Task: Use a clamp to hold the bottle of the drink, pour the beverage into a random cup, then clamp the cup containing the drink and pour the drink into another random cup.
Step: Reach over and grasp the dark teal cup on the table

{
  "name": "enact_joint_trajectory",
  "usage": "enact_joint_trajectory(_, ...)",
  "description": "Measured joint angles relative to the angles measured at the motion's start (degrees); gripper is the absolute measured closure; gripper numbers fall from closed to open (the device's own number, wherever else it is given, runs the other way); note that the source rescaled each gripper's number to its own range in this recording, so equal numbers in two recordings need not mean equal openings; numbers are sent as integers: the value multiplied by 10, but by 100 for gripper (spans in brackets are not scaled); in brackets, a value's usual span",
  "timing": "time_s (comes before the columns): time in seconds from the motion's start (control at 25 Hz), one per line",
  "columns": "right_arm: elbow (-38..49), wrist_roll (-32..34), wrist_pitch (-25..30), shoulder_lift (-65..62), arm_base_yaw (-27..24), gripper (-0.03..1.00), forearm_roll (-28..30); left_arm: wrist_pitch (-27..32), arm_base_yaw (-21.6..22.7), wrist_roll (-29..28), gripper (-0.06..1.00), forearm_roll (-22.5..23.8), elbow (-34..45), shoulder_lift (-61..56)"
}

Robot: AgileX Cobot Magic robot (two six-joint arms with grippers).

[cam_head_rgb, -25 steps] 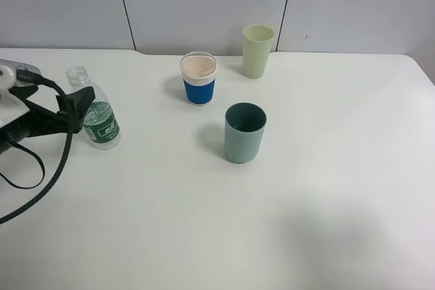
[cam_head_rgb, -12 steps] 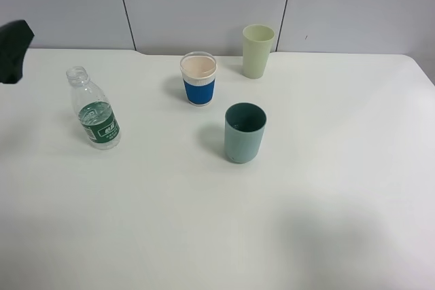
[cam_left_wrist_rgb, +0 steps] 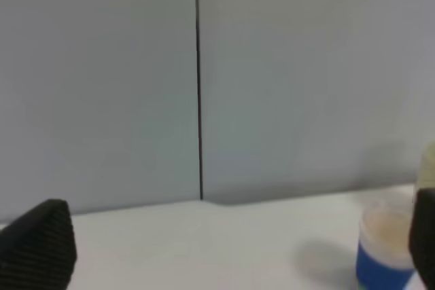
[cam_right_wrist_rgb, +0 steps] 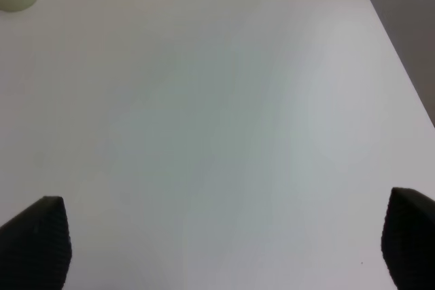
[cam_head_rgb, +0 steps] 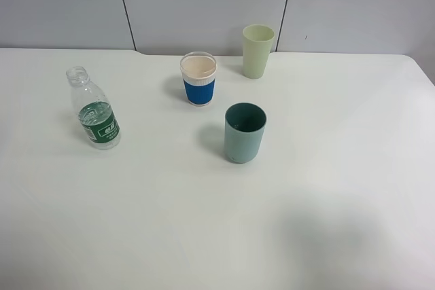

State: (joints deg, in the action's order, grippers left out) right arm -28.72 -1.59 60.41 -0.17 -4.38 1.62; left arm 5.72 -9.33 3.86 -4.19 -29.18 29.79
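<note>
Fig.: L hand (cam_left_wrist_rgb: 231, 242), jaws wide apart & empty, has pulled away from the green-label bottle (cam_head_rgb: 95, 110), now standing free on the bench (cam_head_rgb: 204, 229) well left of the teal tumbler (cam_head_rgb: 245, 132); R hand (cam_right_wrist_rgb: 222, 239) likewise apart, empty; bottle step prob. over, tumbler grab next.

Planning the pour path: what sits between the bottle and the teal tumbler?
Only bare table separates bottle and teal tumbler in the high view; the blue-sleeved cup stands behind that line.
</note>
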Motion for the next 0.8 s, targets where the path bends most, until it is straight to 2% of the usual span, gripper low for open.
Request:
enact_joint_trajectory(0.28, 0, 0, 0, 0, 0, 27, 0, 255, 0, 3, -5, 56, -94, -21)
enact_joint_trajectory(0.4, 0, 0, 0, 0, 0, 27, 0, 330, 0, 3, -5, 74, -124, -29)
enact_joint_trajectory(0.8, 0, 0, 0, 0, 0, 27, 0, 397, 0, -30, -5, 102, -137, -143)
